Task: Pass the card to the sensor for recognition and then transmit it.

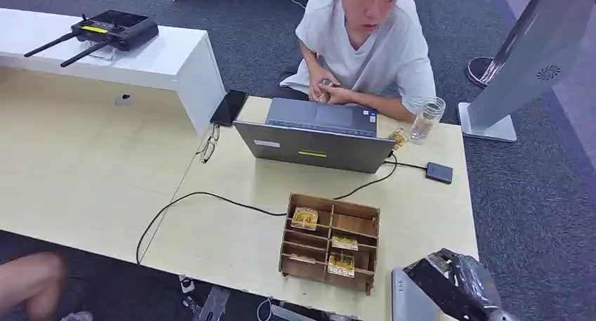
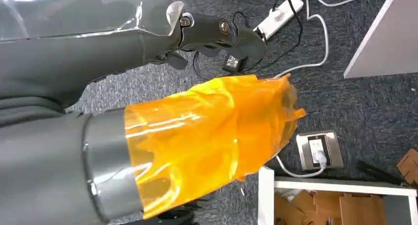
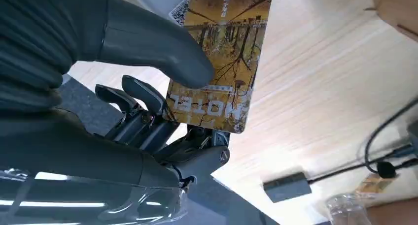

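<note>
The robot's right hand, at the lower right of the head view, pinches a hotel card between thumb and fingers above the surface; the next move, presumably, carries it to the small dark sensor. The left hand hangs with fingers holding nothing.

The tabletop was pale, matt wood-grain laminate, and the brown organiser box on it looked like raw plywood or cardboard. The card had a smooth, printed plastic face, pressed by a matt grey plastic thumb. Glossy orange film wrapped the left hand over rough grey carpet.
</note>
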{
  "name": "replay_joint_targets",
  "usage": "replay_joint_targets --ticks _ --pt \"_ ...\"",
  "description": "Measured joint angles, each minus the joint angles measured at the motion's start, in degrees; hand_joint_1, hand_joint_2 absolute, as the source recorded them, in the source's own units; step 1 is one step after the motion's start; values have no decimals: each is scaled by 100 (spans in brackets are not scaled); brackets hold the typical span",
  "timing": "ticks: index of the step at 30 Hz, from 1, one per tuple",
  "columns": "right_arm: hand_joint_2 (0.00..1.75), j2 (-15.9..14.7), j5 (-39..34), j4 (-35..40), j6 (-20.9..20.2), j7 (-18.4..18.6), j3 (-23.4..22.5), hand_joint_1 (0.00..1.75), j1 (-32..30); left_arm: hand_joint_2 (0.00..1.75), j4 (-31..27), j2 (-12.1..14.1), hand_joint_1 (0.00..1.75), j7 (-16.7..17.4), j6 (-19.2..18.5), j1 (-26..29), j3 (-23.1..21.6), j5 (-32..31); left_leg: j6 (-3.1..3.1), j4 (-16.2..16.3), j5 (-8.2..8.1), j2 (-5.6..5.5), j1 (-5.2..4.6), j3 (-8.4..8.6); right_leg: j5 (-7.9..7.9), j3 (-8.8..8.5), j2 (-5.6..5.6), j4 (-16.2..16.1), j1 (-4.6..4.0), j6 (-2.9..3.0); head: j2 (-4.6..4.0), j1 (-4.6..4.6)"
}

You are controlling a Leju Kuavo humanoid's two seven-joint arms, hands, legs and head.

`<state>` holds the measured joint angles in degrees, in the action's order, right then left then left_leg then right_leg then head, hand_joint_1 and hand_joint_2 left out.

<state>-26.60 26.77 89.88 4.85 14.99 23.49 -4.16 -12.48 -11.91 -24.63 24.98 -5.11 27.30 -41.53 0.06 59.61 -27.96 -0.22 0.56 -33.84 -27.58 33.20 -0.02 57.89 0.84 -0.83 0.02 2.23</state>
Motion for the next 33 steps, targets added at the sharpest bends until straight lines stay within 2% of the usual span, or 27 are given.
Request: replay_joint_targets --ticks 6,11,19,21,26,33 --pt "175 0 -59 444 223 -308 -214 175 -24 0 0 2 0 -87 42 28 9 125 0 0 0 0 0 -2 0 3 0 0 0 0 0 -2" --pt "175 88 245 765 466 -632 -295 175 -26 0 0 7 0 -153 70 31 28 194 0 -1 0 0 0 -3 -1 2 -1 0 0 -1 0 0" --pt "175 588 1103 1136 1516 -1759 -369 175 -129 0 0 46 0 -291 107 80 33 212 0 -2 0 1 1 -2 -3 3 1 3 -2 -1 0 0" --pt "175 721 1302 1224 1731 -1916 -371 175 -114 0 0 48 0 -291 100 76 33 181 0 -2 0 1 1 -2 -3 2 0 2 -2 -2 0 0" --pt "175 996 1722 1300 1980 -2039 -371 175 46 0 0 50 0 -227 42 64 13 52 0 -2 1 1 1 -2 -3 1 0 3 -1 -2 0 0" --pt "175 1204 1908 1171 1845 -1932 -343 175 628 0 0 50 0 -109 -57 42 -118 -127 0 -1 6 -4 0 -2 -2 0 -6 3 0 -3 0 -2"
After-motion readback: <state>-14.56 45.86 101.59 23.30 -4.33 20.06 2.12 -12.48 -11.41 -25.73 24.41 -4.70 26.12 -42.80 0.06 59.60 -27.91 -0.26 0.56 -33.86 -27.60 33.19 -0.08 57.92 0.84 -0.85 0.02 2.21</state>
